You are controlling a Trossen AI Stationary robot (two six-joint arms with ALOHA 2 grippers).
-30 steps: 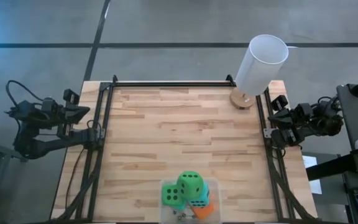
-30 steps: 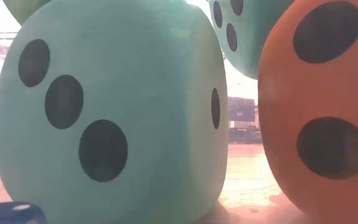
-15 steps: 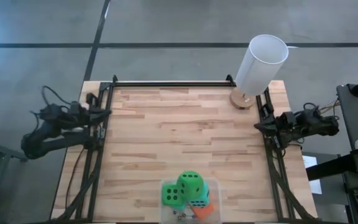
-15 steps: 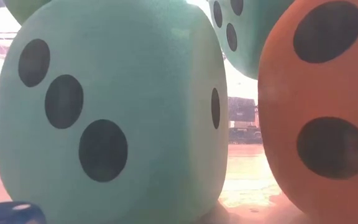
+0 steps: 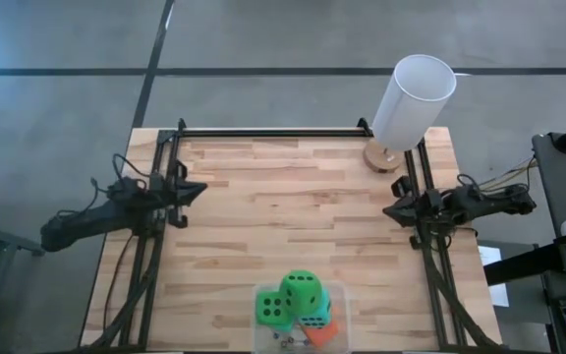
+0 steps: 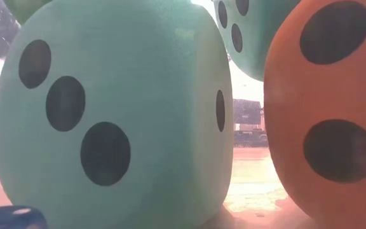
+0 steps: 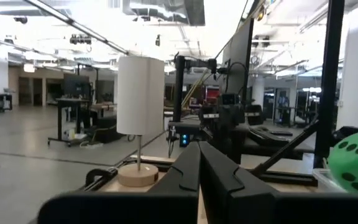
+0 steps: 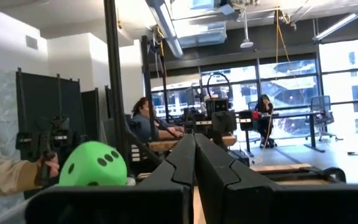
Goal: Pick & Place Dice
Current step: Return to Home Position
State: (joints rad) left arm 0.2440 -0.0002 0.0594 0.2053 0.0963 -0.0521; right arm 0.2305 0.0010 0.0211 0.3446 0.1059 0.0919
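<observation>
The dice are heaped at the middle of the table's near edge: two bright green dice (image 5: 303, 291), a teal die (image 5: 315, 315) and an orange-red die (image 5: 323, 332). In the low view the teal die (image 6: 113, 114) and the orange-red die (image 6: 329, 108) fill the picture. My left gripper (image 5: 198, 188) is shut and empty above the table's left rail, pointing toward the right edge. My right gripper (image 5: 388, 210) is shut and empty above the right rail, pointing toward the left edge. Each wrist view looks past shut fingers at a green die (image 7: 353, 160) (image 8: 95, 165).
A white-shaded lamp (image 5: 413, 103) stands on a round wooden foot at the table's far right corner. Black rails (image 5: 160, 226) run along the left, right and far edges. The dice lie in a clear tray (image 5: 263, 339). People sit at desks in the room beyond (image 8: 143, 118).
Both arms have swung down and inward from outside the table. My left gripper has moved toward the table's right edge, to the left rail. My right gripper has moved toward the table's left edge, to the right rail. Both stayed shut. The dice have kept still.
</observation>
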